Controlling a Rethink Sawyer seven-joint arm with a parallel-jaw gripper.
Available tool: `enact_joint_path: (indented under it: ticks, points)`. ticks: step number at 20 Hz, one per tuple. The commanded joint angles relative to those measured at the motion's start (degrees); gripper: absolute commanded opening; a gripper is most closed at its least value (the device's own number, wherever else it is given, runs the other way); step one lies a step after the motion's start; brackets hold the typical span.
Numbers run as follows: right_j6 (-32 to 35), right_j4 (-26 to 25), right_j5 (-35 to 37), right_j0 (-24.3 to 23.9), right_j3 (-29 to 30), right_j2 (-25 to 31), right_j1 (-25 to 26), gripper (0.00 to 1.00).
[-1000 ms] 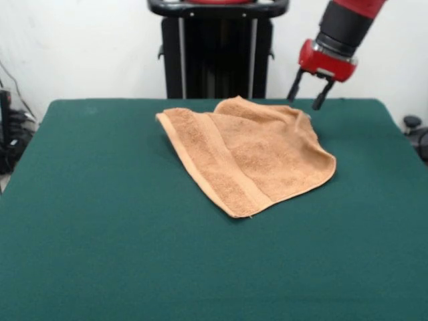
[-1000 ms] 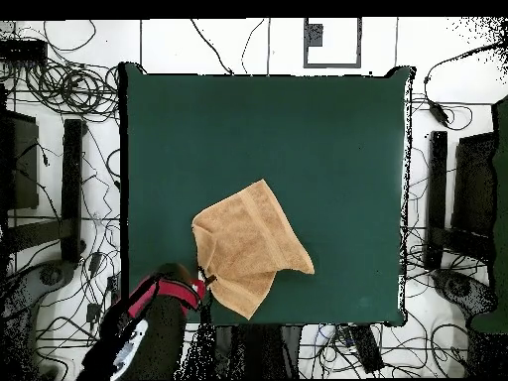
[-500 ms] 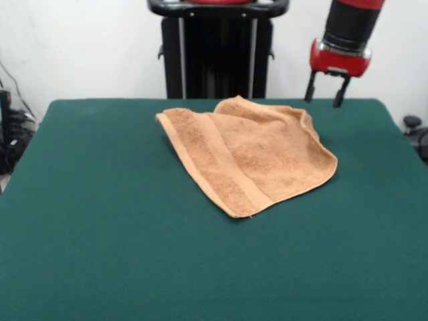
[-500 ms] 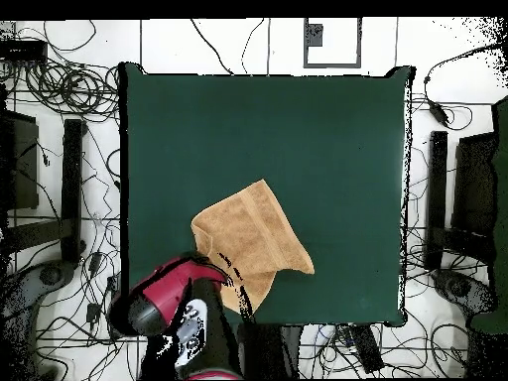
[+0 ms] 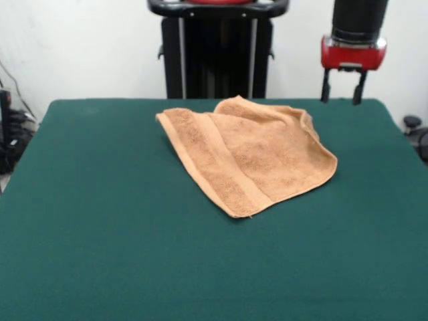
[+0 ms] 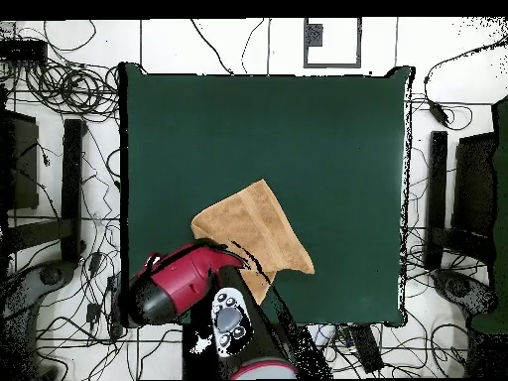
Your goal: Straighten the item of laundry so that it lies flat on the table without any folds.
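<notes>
The orange-tan terry towel [image 5: 251,155] lay on the dark green counter [image 5: 100,234], folded over itself into a rough triangle rather than spread flat. In the front view its woven band ran along the left edge from the far corner down to the near point, and a raised fold showed along the far side. In the overhead view the towel [image 6: 260,230] sat toward the robot's side of the counter [image 6: 298,129], with part of it hidden under the red and black arm [image 6: 189,288].

The pincer [image 5: 342,92] hung in the air above the far right part of the counter, clear of the towel and off to its right in the front view. Its two dark fingers [image 5: 326,87] pointed straight down with a plain gap between them, released and grasping nothing.

Cables [image 6: 60,79] lay tangled on the floor around the counter in the overhead view.
</notes>
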Motion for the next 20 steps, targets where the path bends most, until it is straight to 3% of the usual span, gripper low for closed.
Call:
enact_joint_path:
  ticks: [1,5,11,20]
  points:
    - [-20.3,-3.3,8.7,-7.1,1.4,12.8,-1.2,1.0]
    - [-24.3,-5.9,11.5,-11.5,-1.3,14.0,0.5,1.0]
    - [-25.9,-12.2,9.7,-16.0,-4.2,13.9,6.3,1.0]
    - [-26.4,-18.0,8.9,-21.8,-5.9,15.4,10.0,1.0]
